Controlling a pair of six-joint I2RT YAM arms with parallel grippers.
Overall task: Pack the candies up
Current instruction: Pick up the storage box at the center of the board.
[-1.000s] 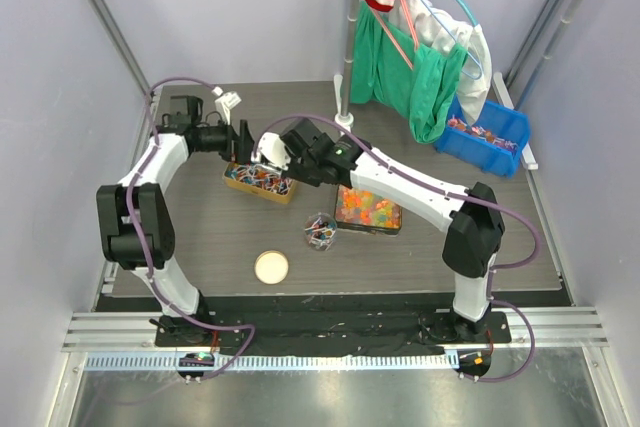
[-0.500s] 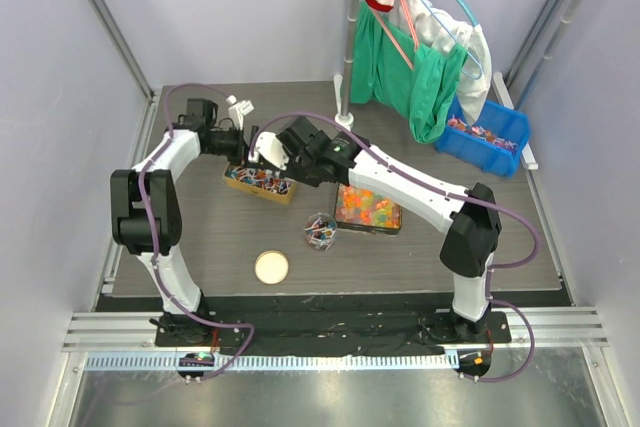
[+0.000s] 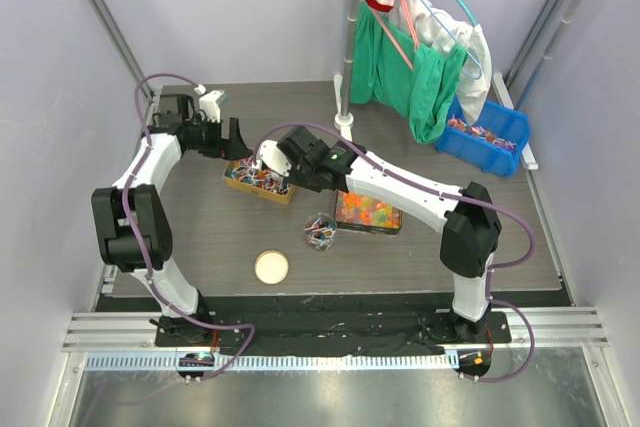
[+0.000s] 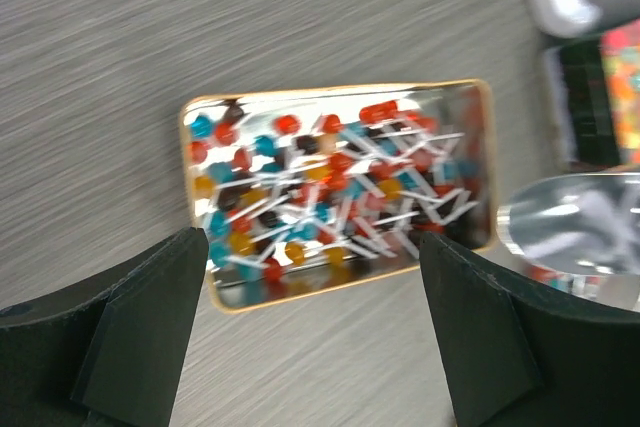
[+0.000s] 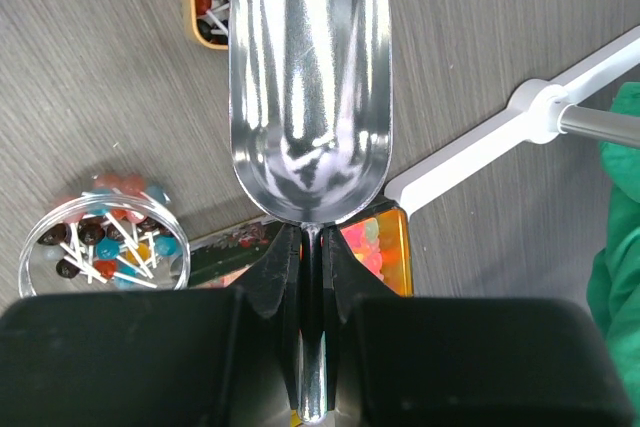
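The candies (image 4: pixel 330 182) are small red, blue, brown and orange sweets with white sticks, piled in a gold tin (image 4: pixel 250 292); the tin also shows in the top view (image 3: pixel 258 183). More of them lie in a small glass jar (image 3: pixel 320 231), which also shows in the right wrist view (image 5: pixel 100 242). My left gripper (image 4: pixel 312 247) is open and empty, hovering above the tin's far left side (image 3: pixel 232 139). My right gripper (image 5: pixel 312 232) is shut on the handle of an empty metal scoop (image 5: pixel 310 77), held over the tin's right end (image 3: pixel 272 155).
A tin of orange and yellow jelly pieces (image 3: pixel 368 210) sits right of the jar. A round lid (image 3: pixel 271 267) lies near the front. A stand pole (image 3: pixel 346 67) with hanging green cloth (image 3: pixel 415 77) rises at the back. A blue bin (image 3: pixel 487 134) stands far right.
My left arm has swung back to the left, its gripper still open over the tin's left side. My right gripper has kept the scoop in place, over the tin.
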